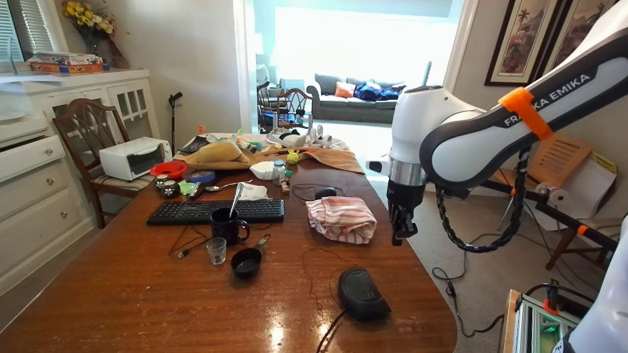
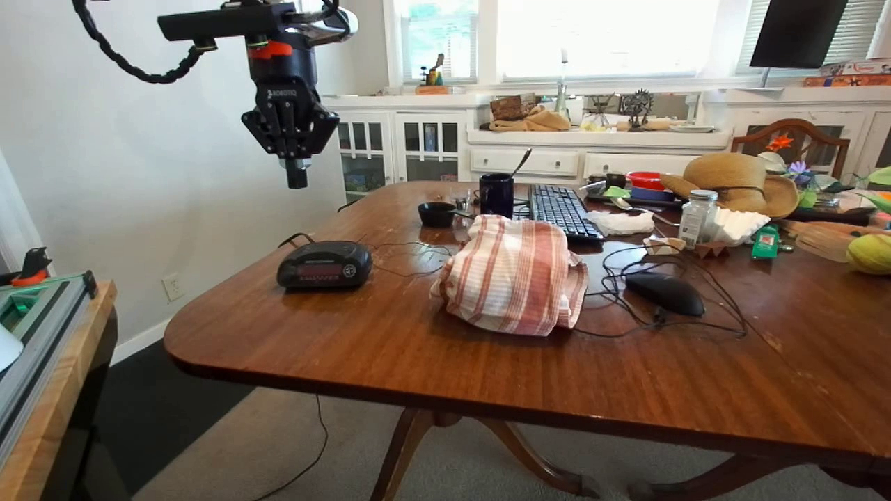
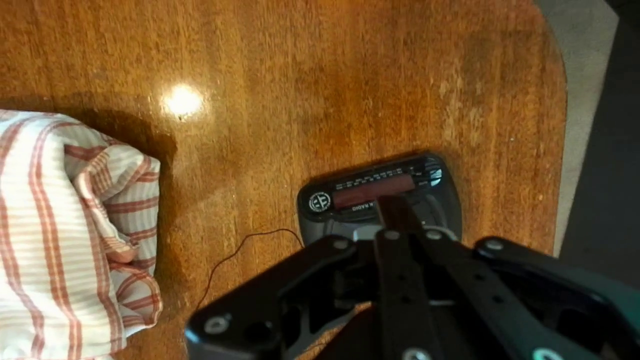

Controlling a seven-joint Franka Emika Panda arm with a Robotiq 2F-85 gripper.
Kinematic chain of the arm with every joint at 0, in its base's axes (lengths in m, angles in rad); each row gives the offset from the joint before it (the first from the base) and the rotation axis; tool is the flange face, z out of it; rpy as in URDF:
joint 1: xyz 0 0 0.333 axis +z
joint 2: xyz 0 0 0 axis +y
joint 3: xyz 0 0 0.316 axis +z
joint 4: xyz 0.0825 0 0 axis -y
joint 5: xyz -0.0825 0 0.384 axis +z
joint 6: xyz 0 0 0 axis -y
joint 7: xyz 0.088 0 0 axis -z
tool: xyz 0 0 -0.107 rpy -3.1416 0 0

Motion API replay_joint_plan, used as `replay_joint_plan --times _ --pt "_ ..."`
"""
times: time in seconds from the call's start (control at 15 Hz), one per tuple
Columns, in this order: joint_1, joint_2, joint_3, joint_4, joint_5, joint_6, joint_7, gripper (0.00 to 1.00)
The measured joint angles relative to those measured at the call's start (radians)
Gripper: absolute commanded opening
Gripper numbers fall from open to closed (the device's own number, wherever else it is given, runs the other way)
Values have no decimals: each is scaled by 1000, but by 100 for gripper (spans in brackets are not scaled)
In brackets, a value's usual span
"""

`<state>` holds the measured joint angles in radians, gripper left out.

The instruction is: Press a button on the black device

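Observation:
The black device is a rounded, dome-shaped clock radio with a dark red display and a cord. It sits on the table near its rounded end, in both exterior views and in the wrist view. Its top, on the side away from the display, is partly hidden behind my fingers in the wrist view. My gripper points straight down, high above the device and apart from it. Its fingers are together with nothing seen between them. It also shows in an exterior view and in the wrist view.
A folded striped cloth lies beside the device. A black computer mouse with tangled cable lies beyond it. A black measuring cup, a small glass, a dark mug and a keyboard stand farther across the table.

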<state>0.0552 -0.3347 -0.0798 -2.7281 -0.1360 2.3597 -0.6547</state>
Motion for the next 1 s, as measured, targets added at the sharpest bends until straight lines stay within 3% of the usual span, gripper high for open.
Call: replay_joint_plan --times 0.33,1.0 --pt "-3 69 20 1 -49 25 36 0" --pt "2 168 29 1 -39 102 27 0"
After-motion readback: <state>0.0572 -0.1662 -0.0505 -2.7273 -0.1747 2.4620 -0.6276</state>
